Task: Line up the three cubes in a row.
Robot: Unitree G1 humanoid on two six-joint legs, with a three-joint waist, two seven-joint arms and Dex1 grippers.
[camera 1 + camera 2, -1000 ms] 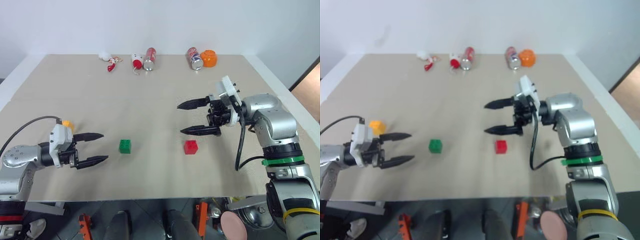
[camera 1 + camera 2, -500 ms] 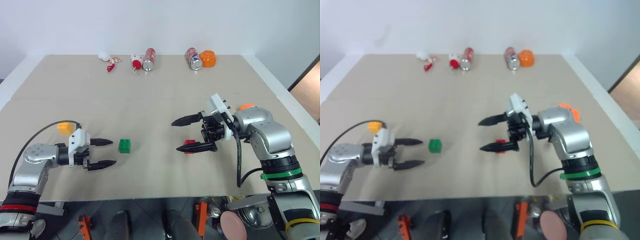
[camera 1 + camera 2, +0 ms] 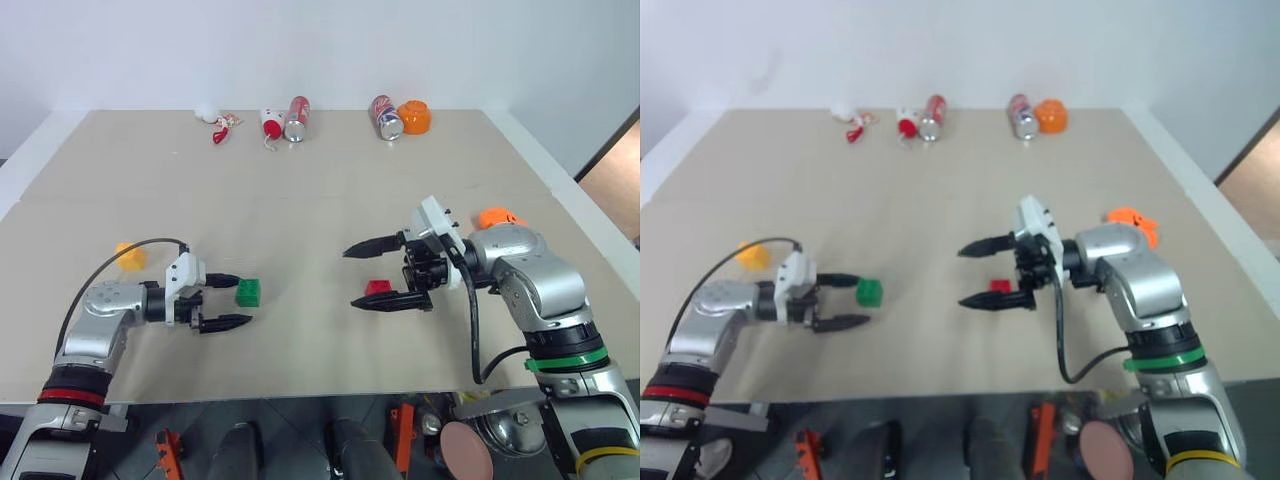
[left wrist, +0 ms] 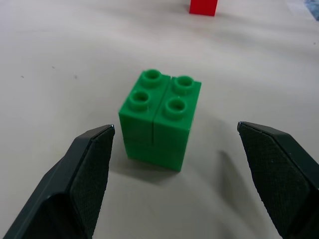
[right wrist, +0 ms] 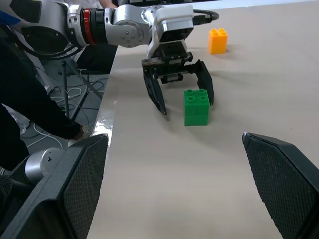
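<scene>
now, the scene in short.
left pincer (image 3: 234, 300): spread wide and empty, lying low over the desk (image 3: 300, 200), fingertips flanking the green cube (image 3: 249, 292) without touching it.
green cube: studs up, just in front of the left pincer's tips, part-way between them.
right pincer (image 3: 362, 275): spread wide, holding nothing, pointing toward the left arm.
red cube (image 3: 377, 288): on the desk below the right pincer, not touching it.
yellow-orange cube (image 3: 129, 255): near the desk's left side, behind the left arm, well apart from the other two.
far edge: two cans (image 3: 298, 118) and small toys.
</scene>
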